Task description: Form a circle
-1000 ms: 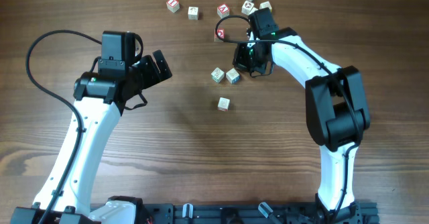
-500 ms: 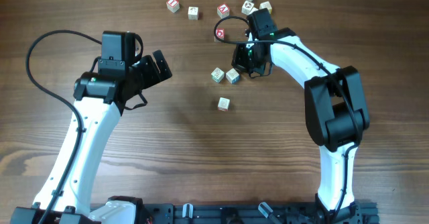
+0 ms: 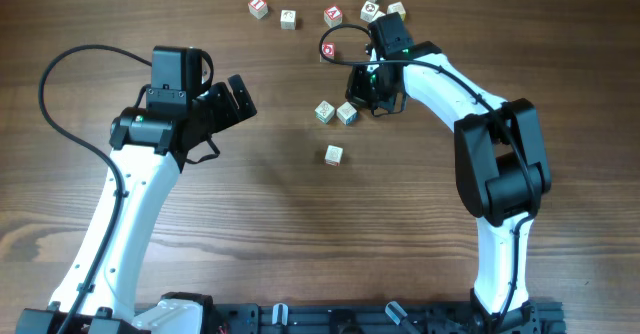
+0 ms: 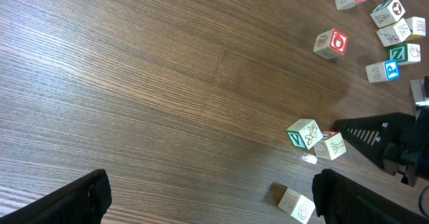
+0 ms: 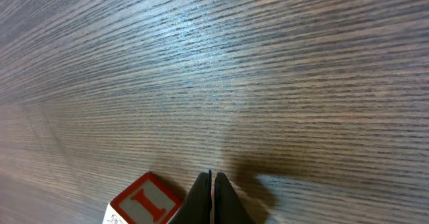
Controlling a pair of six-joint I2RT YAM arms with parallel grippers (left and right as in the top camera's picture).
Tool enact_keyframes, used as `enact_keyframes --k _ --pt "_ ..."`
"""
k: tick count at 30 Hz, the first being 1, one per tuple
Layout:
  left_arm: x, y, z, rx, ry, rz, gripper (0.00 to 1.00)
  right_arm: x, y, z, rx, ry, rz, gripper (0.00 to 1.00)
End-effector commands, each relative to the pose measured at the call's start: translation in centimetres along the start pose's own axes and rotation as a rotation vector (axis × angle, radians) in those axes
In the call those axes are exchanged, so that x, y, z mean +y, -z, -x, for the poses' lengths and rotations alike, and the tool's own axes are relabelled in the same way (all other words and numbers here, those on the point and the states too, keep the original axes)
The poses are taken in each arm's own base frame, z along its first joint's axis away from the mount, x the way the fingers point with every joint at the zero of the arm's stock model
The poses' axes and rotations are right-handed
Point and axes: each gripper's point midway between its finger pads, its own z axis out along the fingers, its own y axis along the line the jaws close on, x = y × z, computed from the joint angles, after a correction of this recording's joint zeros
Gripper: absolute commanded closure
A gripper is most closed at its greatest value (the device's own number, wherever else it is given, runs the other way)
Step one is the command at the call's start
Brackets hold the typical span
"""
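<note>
Toward the upper middle of the frame, right gripper [image 5: 211, 198] clenched just beside two touching cubes [image 3: 326, 111], left gripper [image 4: 214, 204] released, loose cubes [image 3: 288, 18] above.

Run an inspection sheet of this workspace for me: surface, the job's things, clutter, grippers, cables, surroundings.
Surface: wooden table, brown grain.
Job's things: no circle formed yet; pair of touching cubes beside the right gripper; lone cube apart, nearer the robot.
Clutter: scattered cubes along the far edge.
Grippers: left gripper open, empty; right gripper shut, empty, tip close beside the pair's red-lettered cube.
Cables: left cable loops away from the cubes; right cable arcs over the far cubes.
Surroundings: black rail at the near edge; nothing else seen.
</note>
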Motion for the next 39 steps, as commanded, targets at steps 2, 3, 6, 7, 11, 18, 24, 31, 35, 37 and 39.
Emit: enact_keyframes --k 2,3,6,7,11,18,24,31,35,37,39 --pt "-0.1 -0.1 0.2 0.000 0.013 -0.006 0.00 -1.6 -0.8 -0.9 0.023 -0.032 -0.069 0.95" --pt "-0.1 -0.1 0.2 0.000 0.013 -0.006 0.00 -1.8 -0.8 -1.0 0.023 -0.039 -0.081 0.95" --pt "-0.1 -0.1 0.2 0.000 0.013 -0.006 0.00 -2.5 -0.7 -1.2 0.025 -0.059 -0.114 0.95" --pt "-0.1 -0.1 0.2 0.000 0.013 -0.006 0.00 -2.8 -0.7 -1.3 0.026 -0.068 -0.131 0.95" --pt "-0.1 -0.1 0.2 0.000 0.013 -0.006 0.00 -3.2 -0.6 -1.5 0.031 -0.089 -0.151 0.95" --pt "-0.1 -0.1 0.2 0.000 0.013 -0.006 0.00 -3.2 -0.6 -1.8 0.044 -0.096 -0.152 0.95" --pt "-0.1 -0.1 0.2 0.000 0.013 -0.006 0.00 -2.8 -0.7 -2.2 0.062 -0.095 -0.135 0.95" --pt "-0.1 -0.1 0.2 0.000 0.013 -0.006 0.00 -2.6 -0.8 -2.5 0.065 -0.089 -0.134 0.95" --pt "-0.1 -0.1 0.2 0.000 0.013 -0.006 0.00 -2.6 -0.8 -2.5 0.065 -0.095 -0.135 0.95" --pt "-0.1 -0.1 0.2 0.000 0.013 -0.006 0.00 -2.6 -0.7 -2.5 0.068 -0.096 -0.137 0.95" --pt "-0.1 -0.1 0.2 0.000 0.013 -0.006 0.00 -2.6 -0.8 -2.6 0.069 -0.096 -0.134 0.95"
